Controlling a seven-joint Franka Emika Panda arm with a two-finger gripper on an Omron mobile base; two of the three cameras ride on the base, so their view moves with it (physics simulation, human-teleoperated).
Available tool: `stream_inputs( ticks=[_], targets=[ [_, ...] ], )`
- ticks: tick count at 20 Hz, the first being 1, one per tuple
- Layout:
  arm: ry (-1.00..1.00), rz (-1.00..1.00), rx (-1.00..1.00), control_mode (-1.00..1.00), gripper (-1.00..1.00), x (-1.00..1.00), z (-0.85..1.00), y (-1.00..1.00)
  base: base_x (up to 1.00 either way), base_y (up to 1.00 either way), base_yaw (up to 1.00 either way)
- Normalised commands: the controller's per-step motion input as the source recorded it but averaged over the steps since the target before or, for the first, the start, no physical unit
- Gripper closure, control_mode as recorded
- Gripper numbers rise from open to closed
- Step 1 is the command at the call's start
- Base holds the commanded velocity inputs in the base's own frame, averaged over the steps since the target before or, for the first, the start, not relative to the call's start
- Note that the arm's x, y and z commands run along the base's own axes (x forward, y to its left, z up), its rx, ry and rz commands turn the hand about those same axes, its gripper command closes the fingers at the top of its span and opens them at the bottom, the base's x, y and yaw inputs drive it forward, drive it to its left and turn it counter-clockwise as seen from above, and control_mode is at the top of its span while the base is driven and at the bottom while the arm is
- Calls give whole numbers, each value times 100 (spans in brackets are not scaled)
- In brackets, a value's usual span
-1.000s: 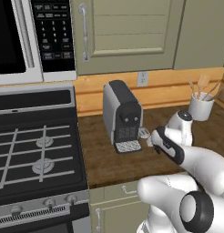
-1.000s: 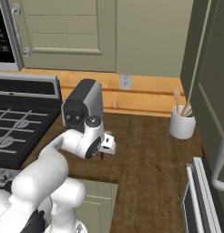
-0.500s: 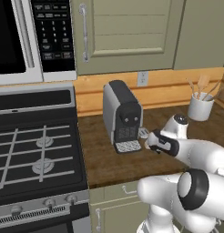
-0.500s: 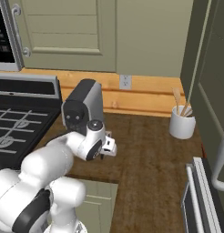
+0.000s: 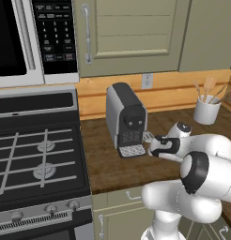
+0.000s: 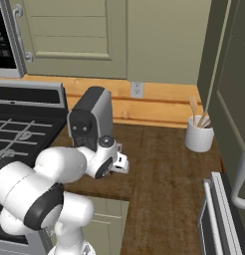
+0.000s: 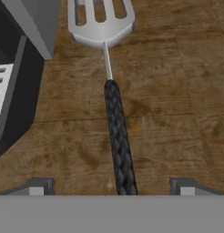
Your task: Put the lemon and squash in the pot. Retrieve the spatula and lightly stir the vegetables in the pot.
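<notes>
Your wide-open gripper (image 7: 111, 186) has dropped lower over the slotted grey spatula (image 7: 109, 82), head at 12 o'clock; grasp next.

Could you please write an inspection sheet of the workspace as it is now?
Surface: wooden counter beside the stove.
Job's things: spatula lies flat on the counter, slotted head toward the coffee machine, dark handle running toward the hand. Pot and vegetables: nothing seen.
Clutter: coffee machine on the counter; white utensil holder with wooden tools by the back wall.
Grippers: gripper open, low over the spatula handle, one fingertip on each side of it, not touching.
Cables: nothing seen.
Surroundings: microwave above the stove, cabinets, wall outlet.
</notes>
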Motion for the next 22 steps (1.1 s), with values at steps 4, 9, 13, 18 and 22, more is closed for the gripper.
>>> stream_inputs(
  ticks=[4, 9, 13, 18, 22],
  targets=[
    [1, 0, 0, -100, -100, 11, -16, -9, 0, 0, 0],
    [0, 0, 0, -100, -100, 10, -15, -7, 0, 0, 0],
    [1, 0, 0, -100, -100, 9, -10, -1, 0, 0, 0],
    [0, 0, 0, -100, -100, 1, -10, 0, 0, 0, 0],
    [0, 0, 0, -100, 100, 0, -2, 0, 0, 0, 0]
  ],
)
